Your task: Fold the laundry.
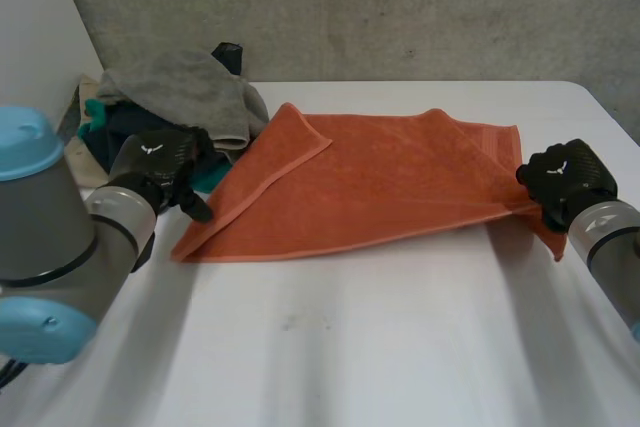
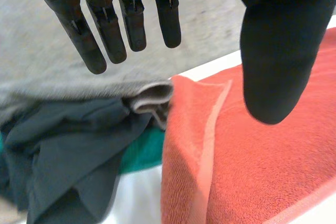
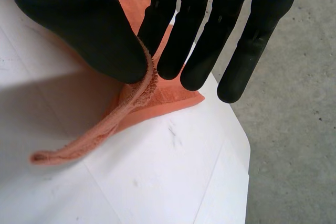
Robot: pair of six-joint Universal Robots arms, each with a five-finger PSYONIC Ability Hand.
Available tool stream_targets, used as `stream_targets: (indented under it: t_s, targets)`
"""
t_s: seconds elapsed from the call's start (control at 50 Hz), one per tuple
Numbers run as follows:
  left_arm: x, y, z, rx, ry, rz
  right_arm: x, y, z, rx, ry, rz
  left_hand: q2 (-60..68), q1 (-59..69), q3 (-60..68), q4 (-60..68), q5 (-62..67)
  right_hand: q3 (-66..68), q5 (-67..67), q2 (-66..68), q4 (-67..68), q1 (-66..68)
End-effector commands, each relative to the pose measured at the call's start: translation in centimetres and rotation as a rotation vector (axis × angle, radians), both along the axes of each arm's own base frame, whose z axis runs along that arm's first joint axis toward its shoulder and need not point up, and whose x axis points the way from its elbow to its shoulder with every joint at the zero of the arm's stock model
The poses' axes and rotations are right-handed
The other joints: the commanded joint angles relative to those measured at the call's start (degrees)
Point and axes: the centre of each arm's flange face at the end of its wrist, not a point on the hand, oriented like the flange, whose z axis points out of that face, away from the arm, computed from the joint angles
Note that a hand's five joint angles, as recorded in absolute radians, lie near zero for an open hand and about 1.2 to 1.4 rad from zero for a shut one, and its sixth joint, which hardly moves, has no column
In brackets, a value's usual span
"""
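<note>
An orange towel [image 1: 370, 182] lies spread on the white table [image 1: 350, 347], its left part folded over into a diagonal flap. My right hand [image 1: 565, 179] is at the towel's right edge. In the right wrist view the thumb [image 3: 79, 19] and fingers pinch the towel's edge [image 3: 131, 103], which is lifted a little off the table. My left hand [image 1: 165, 162] hovers just left of the towel's left corner. In the left wrist view its fingers [image 2: 105, 30] are straight and the thumb [image 2: 273, 51] stands apart over the towel [image 2: 262, 171], with nothing held.
A pile of laundry sits at the table's back left: a grey cloth [image 1: 180, 87] on top, dark cloth [image 2: 68, 150] and a teal piece [image 2: 147, 153] beneath, touching the towel. The table's right edge [image 3: 231, 145] is close beside my right hand.
</note>
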Motion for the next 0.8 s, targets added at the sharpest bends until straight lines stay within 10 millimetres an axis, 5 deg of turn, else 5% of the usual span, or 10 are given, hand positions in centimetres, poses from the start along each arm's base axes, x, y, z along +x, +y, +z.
stream_targets:
  t_s: [0.02, 0.16, 0.32, 0.8]
  targets:
    - [1.3, 1.0, -1.8, -0.079, -0.258, -0.208, 0.0, 0.6, 1.5, 0.004, -0.023, 0.026, 1.74, 0.98, 1.58, 2.51, 2.66, 11.5, 13.07, 12.4, 10.98, 15.4]
    - [3.0, 1.8, -4.7, -0.08, -0.464, -0.319, 0.1, 1.0, 4.1, -0.048, -0.079, 0.039, 2.25, 1.49, 2.08, 3.01, 3.16, 11.5, 13.07, 12.4, 10.98, 15.4]
    - [2.7, 2.2, -5.2, -0.101, -0.469, -0.346, 0.2, 2.6, 8.4, -0.109, -0.121, 0.071, 3.59, 2.83, 3.42, 4.36, 4.51, 11.5, 13.07, 12.4, 10.98, 15.4]
    - [1.4, -2.8, -10.8, -0.184, -0.668, -0.386, 0.5, 2.8, 9.8, -0.14, -0.135, 0.102, 6.79, 6.03, 6.62, 7.55, 7.7, 11.5, 13.07, 12.4, 10.98, 15.4]
